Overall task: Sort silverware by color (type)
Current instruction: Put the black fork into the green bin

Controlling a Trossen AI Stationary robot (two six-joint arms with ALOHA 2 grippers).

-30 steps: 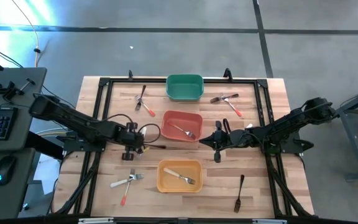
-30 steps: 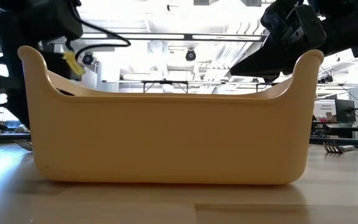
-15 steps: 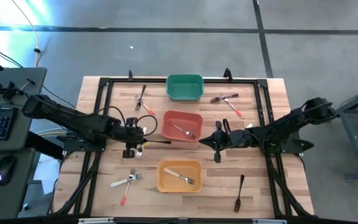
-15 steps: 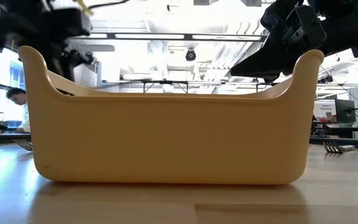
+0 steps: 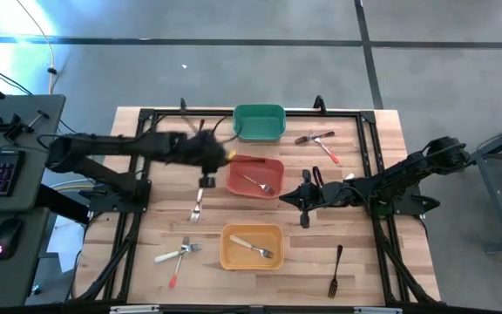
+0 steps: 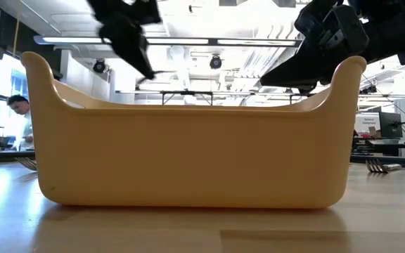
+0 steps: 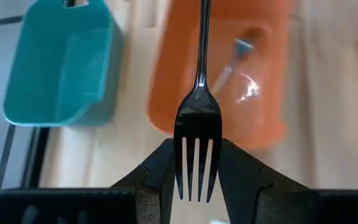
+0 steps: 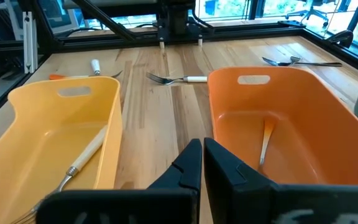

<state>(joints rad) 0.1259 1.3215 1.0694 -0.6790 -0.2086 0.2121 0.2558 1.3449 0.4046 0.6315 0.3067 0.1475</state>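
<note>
Left pincer (image 7: 196, 180) clamped on dark fork (image 7: 198, 134) (above red bin (image 7: 266, 93)); right pincer (image 8: 202, 163) closed, empty.

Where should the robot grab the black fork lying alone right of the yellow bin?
By the middle of the black fork's thin handle, coming straight down from above. It lies flat on the table, with room for a finger on each side.

Green bin (image 5: 259, 123): teal-green. Red bin (image 5: 254, 176): orange-red, holding a silver fork. Yellow bin (image 5: 252, 247): mustard yellow, holding a cream-handled fork (image 5: 254, 249). Held fork (image 7: 198, 134): glossy black throughout. Loose fork (image 5: 335, 271): dark. Table (image 5: 364, 262): pale wood planks, black frame.
</note>
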